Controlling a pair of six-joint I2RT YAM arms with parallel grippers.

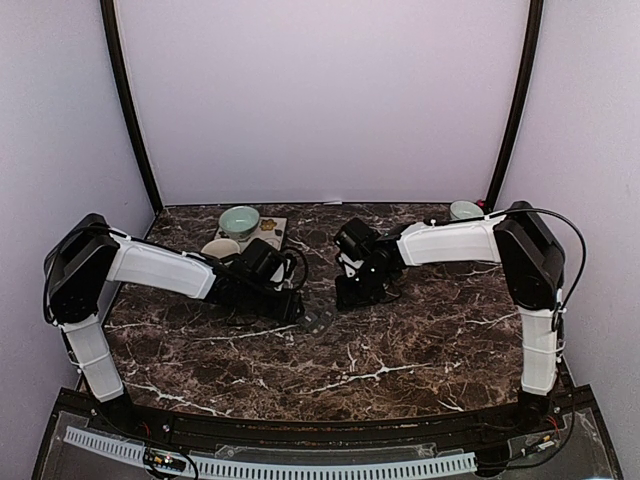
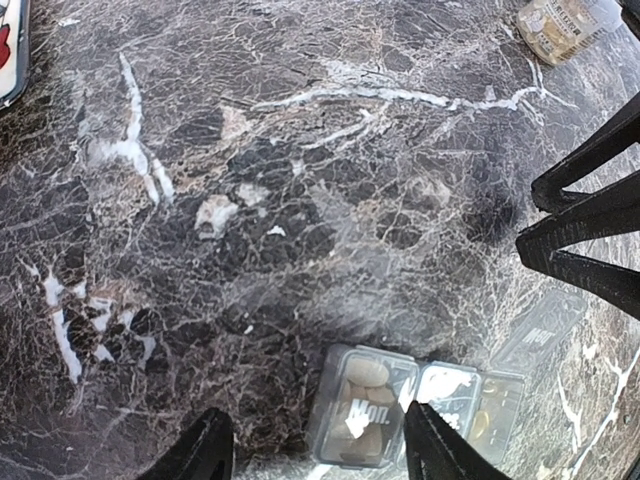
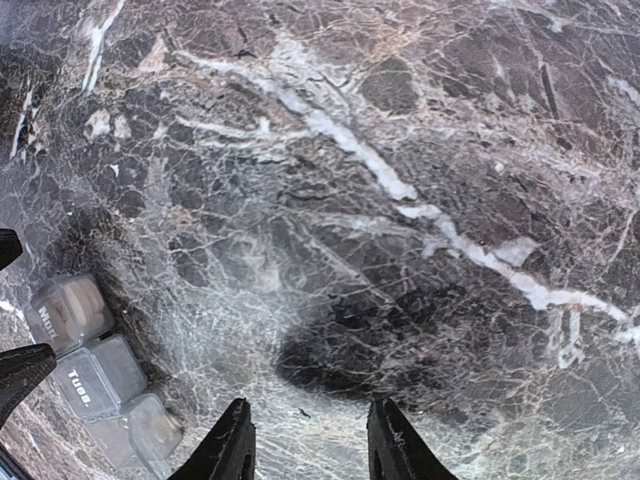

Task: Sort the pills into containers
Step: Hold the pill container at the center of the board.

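My left gripper (image 2: 315, 452) hangs low over the marble table (image 2: 250, 200), fingers apart. The containers (image 2: 410, 405) lie against one fingertip, with tan pills (image 2: 366, 376) showing in the "Mon" compartment. My right gripper (image 3: 310, 450) is spread too, above bare marble, the strip just left and nearer.

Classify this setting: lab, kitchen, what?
Probably a lab test cell, not a home: plain white walls enclose a marble-pattern table, with a left arm and right arm mounted at its near edge, working over a day-labelled pill organizer.
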